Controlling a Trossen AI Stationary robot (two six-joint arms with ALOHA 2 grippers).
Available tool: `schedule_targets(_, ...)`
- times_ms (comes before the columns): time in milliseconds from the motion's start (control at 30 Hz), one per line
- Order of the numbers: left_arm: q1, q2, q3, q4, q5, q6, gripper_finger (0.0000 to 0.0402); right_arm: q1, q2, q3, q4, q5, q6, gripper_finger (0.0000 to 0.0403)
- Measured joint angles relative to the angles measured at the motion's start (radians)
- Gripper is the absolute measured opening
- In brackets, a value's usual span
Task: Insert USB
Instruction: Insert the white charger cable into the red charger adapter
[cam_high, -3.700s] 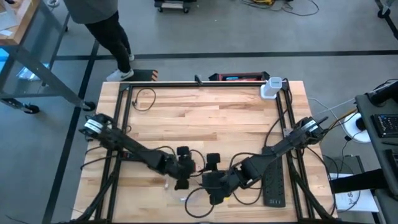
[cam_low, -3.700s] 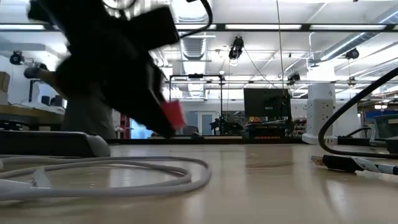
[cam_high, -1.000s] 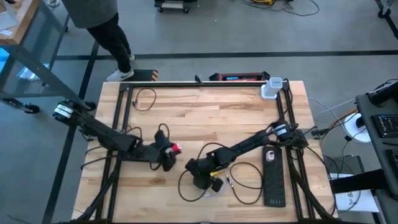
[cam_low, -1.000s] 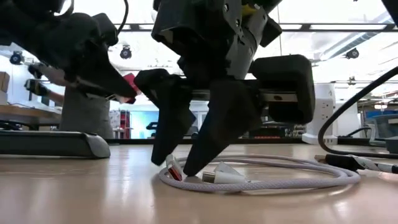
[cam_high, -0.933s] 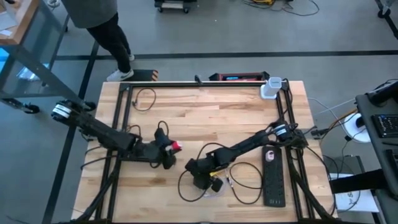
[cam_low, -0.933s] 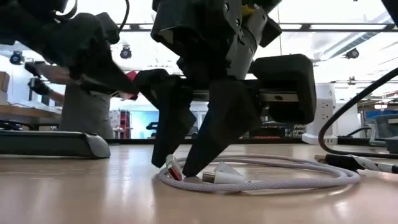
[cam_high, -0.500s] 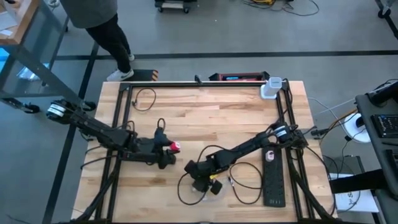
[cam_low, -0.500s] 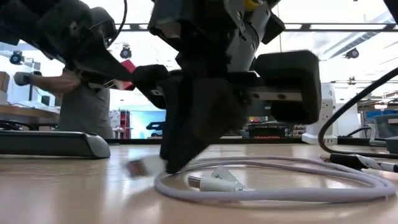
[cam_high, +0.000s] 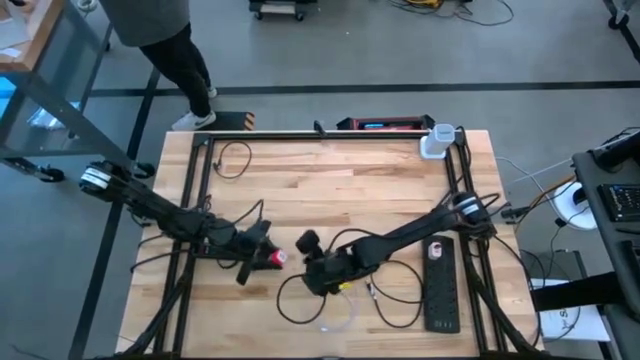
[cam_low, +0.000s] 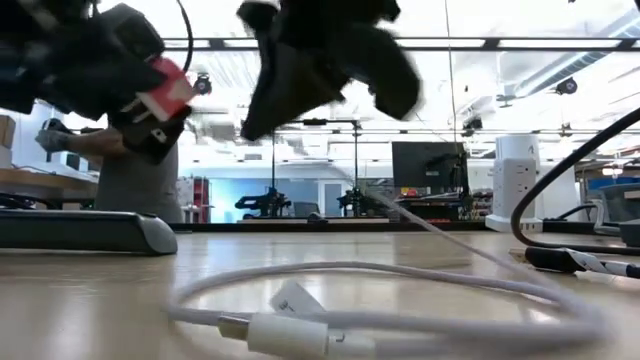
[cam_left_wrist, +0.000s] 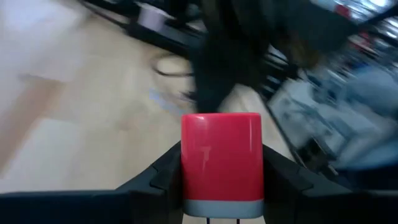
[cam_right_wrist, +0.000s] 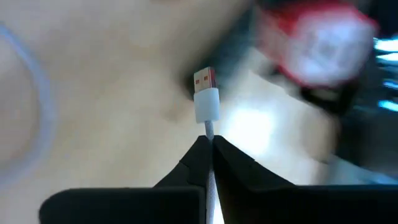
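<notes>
A red charger block (cam_left_wrist: 221, 158) with a grey base is between the fingers of my left gripper (cam_high: 268, 258), above the table's middle left. My right gripper (cam_high: 303, 263) is just right of it, shut on a white USB cable (cam_high: 318, 305). The cable's plug (cam_right_wrist: 206, 93), white with a red insert, sticks out past the fingers toward the blurred charger (cam_right_wrist: 317, 43). The rest of the cable lies in a loop on the table, its other plug (cam_low: 290, 335) near the front edge. In the low view both grippers hang above the table. My left gripper pinches the red charger's two opposite sides (cam_left_wrist: 186, 168) between its two fingers. The block is lifted clear of the table (cam_low: 165, 90) and sits tilted. My right gripper pinches the white cable just behind the plug (cam_right_wrist: 210, 129), at the fingertips (cam_right_wrist: 198, 152). The fingers lie along the cable. The plug is lifted clear, and the cable runs slack down to the loop on the table.
A black power strip (cam_high: 440, 285) lies along the table's right edge. A white adapter (cam_high: 435, 142) stands at the far right corner, and a thin black cord (cam_high: 230, 158) lies at the far left. A person (cam_high: 160, 30) stands beyond the far left corner.
My right gripper has shut on the cable behind the plug, lifted it off the table and carried it left toward the charger. The loop on the table has been dragged along and spread out. My left gripper has turned with the charger and shifted slightly toward the near edge.
</notes>
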Motion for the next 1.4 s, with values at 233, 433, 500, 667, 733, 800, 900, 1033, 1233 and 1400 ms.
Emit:
schedule_targets(233, 0.011, 0.012, 0.016, 0.005, 0.063, 0.173, 0.0134, 0.000, -0.048, 0.001, 0.118, 0.312, -0.245, 0.0001)
schedule_targets(433, 0.036, -0.041, 0.013, -0.048, 0.062, 0.379, 0.0134, 0.001, -0.049, 0.001, 0.174, 0.399, -0.496, 0.0001)
schedule_targets(500, 0.035, -0.062, 0.016, -0.084, 0.059, 0.485, 0.0134, 0.001, -0.048, 0.000, 0.192, 0.402, -0.564, 0.0001)
schedule_targets(667, 0.045, -0.114, 0.014, -0.157, 0.005, 0.642, 0.0134, 0.006, -0.048, 0.001, 0.259, 0.427, -0.744, 0.0001)
schedule_targets(733, 0.062, -0.127, 0.016, -0.165, 0.001, 0.663, 0.0134, 0.008, -0.048, 0.001, 0.287, 0.427, -0.823, 0.0001)
schedule_targets(800, 0.081, -0.151, 0.014, -0.213, 0.000, 0.658, 0.0134, 0.008, -0.048, 0.001, 0.306, 0.423, -0.892, 0.0001)
schedule_targets(900, 0.108, -0.170, 0.015, -0.211, 0.000, 0.597, 0.0134, 0.008, -0.048, 0.001, 0.316, 0.419, -0.948, 0.0001)
schedule_targets(1033, 0.140, -0.190, 0.013, -0.225, 0.001, 0.437, 0.0140, 0.008, -0.048, 0.001, 0.343, 0.415, -1.047, 0.0001)
schedule_targets(1233, 0.154, -0.204, 0.017, -0.244, 0.015, 0.201, 0.0133, 0.006, -0.048, 0.001, 0.358, 0.425, -1.131, 0.0001)
schedule_targets(1400, 0.153, -0.203, 0.017, -0.242, 0.028, 0.163, 0.0133, -0.002, -0.048, 0.001, 0.380, 0.476, -1.092, 0.0001)
